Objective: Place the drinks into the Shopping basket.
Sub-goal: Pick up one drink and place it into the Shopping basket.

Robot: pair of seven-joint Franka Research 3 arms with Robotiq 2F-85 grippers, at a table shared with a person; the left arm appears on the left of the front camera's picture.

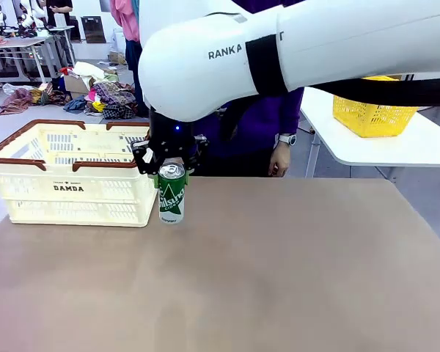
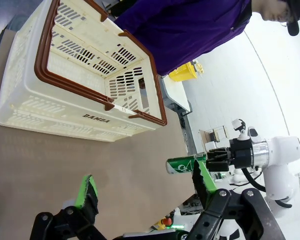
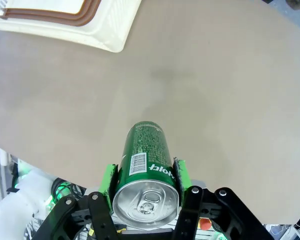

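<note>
A green drink can (image 1: 171, 194) with white lettering hangs upright just right of the Shopping basket (image 1: 73, 198), a cream one with a brown rim. My right gripper (image 1: 170, 170) comes down from above and is shut on the can's top part. Its bottom is well above the table; it does not rest there. In the right wrist view the green pads (image 3: 108, 181) clamp both sides of the can (image 3: 145, 155), and the basket's corner (image 3: 105, 30) lies ahead. My left gripper (image 2: 142, 180) is open and holds nothing, above the table, facing the basket (image 2: 50, 117) and the held can (image 2: 180, 165).
A person in a purple top (image 1: 264, 139) stands behind the table, one hand (image 1: 281, 158) hanging near its far edge. A small yellow mesh basket (image 1: 370, 110) sits on a white table at the back right. The brown tabletop (image 1: 279, 279) spreads wide in front.
</note>
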